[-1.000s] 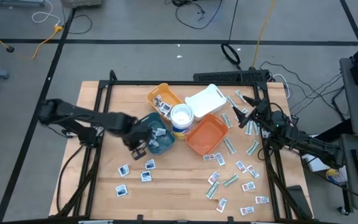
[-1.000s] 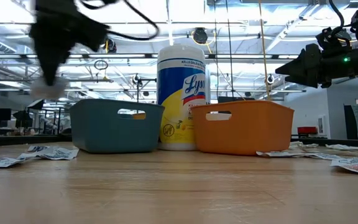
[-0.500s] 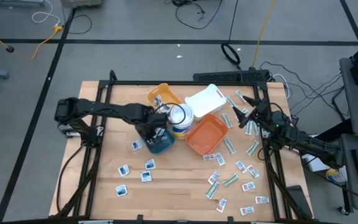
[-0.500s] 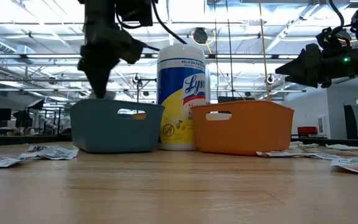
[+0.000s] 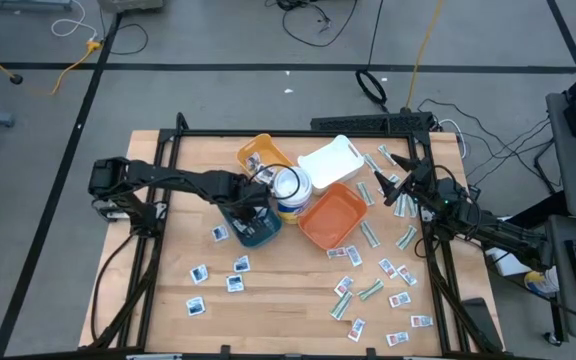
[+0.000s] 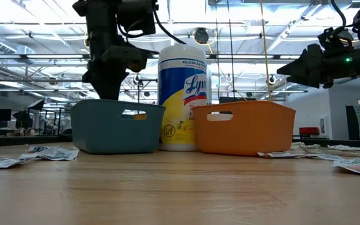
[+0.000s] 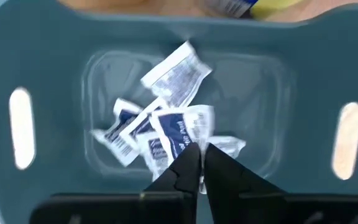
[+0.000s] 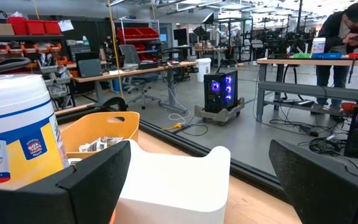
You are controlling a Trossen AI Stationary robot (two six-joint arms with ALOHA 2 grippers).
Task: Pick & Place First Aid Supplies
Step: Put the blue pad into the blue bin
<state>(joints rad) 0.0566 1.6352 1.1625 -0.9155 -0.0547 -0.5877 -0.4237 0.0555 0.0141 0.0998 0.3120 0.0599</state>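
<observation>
My left gripper (image 7: 201, 163) points down into the blue tray (image 5: 260, 230), shut on a white packet with blue print (image 7: 179, 132). A few more such packets (image 7: 126, 134) lie on the tray's floor. In the low view the gripper (image 6: 107, 92) dips behind the tray's rim (image 6: 117, 107). Loose first aid packets lie on the table near the front left (image 5: 236, 266) and on the right (image 5: 370, 290). My right gripper (image 8: 199, 149) stands open at the table's right edge (image 5: 390, 188), holding nothing. My left gripper pinches the blue-printed packet by its nearer edge (image 7: 194, 148) between its two fingertips. The fingers come from above, pointing down. The packet sits inside the blue tray over the other packets; whether it rests on them I cannot tell.
A white round tub (image 5: 291, 188) stands right beside the blue tray. An orange tray (image 5: 334, 216), a white tray (image 5: 332, 160) and a yellow tray (image 5: 264, 155) crowd around it. Bare wood lies at the table's near edge (image 5: 278, 320).
My left gripper has carried a white packet from beside the blue tray's left side toward the table's right, over the tray, and has sunk down into it, tipping steeper. Over the last half second it has almost kept still.
</observation>
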